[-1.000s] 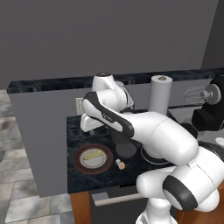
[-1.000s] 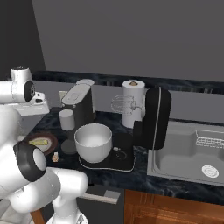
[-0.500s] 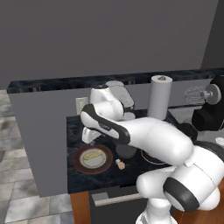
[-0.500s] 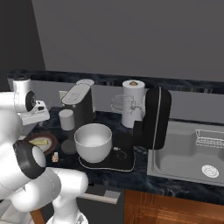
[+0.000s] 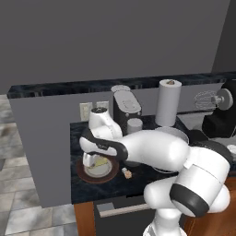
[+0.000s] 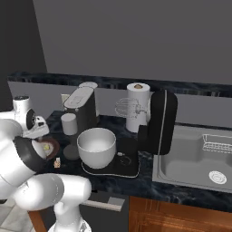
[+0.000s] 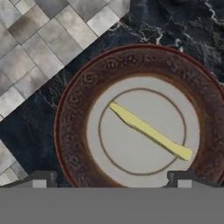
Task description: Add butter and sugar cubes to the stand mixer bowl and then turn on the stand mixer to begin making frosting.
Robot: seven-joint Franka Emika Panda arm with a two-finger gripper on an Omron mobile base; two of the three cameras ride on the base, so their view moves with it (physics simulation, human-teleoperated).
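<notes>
Dark marble counter (image 6: 149,183), gripper above the plate.
Jaws spread wide and empty, the gripper (image 7: 113,179) hangs over the brown-rimmed plate (image 7: 78,109), where the butter (image 7: 148,130) lies slantwise across the middle. Just beside the plate sit the sugar cubes (image 5: 126,173); farther along stands the stand mixer bowl (image 6: 96,146) on the stand mixer (image 6: 156,127) base.

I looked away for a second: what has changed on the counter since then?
The arm swung down and left, bringing the open tool low over the plate with the butter; nothing grasped yet. Butter, sugar cubes, stand mixer bowl and stand mixer stayed put.
</notes>
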